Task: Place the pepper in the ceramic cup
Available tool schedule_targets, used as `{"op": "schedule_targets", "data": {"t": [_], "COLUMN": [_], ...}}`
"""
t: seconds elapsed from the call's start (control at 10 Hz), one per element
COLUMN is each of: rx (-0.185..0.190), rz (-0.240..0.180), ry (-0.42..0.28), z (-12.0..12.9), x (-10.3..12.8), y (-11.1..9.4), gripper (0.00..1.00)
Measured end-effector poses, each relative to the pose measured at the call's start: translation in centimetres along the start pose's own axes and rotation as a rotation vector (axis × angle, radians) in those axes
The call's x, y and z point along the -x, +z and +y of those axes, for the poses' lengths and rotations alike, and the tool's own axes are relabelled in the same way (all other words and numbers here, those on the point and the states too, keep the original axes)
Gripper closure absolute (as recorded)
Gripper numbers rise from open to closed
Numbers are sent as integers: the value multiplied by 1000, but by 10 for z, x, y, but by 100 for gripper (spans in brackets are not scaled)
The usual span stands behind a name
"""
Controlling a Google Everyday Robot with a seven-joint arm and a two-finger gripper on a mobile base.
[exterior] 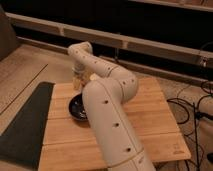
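My end effector [78,83] hangs over the tabletop's [155,115] far edge, just beyond the dark bowl [75,110]. Can't tell its state. My arm [107,100] hides the pepper and ceramic cup, so I'm guessing I'm reaching for the pepper, and next comes a clean grab.

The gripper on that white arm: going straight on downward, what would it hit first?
Likely the light wooden table, just behind the dark round bowl; the gripper points down near the table's far edge, but depth is unclear.

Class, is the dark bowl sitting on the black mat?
No: the dark bowl sits on the wooden table beside the mat, with the gripper just beyond it.
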Motion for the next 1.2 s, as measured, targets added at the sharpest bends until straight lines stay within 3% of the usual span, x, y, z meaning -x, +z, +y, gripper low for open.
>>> {"op": "schedule_targets", "data": {"t": [0.9, 1.2], "rx": [41, 59], "rz": [82, 95], "ry": [98, 109], "z": [-23, -22], "x": [-27, -31], "y": [29, 34], "gripper": [36, 64]}}
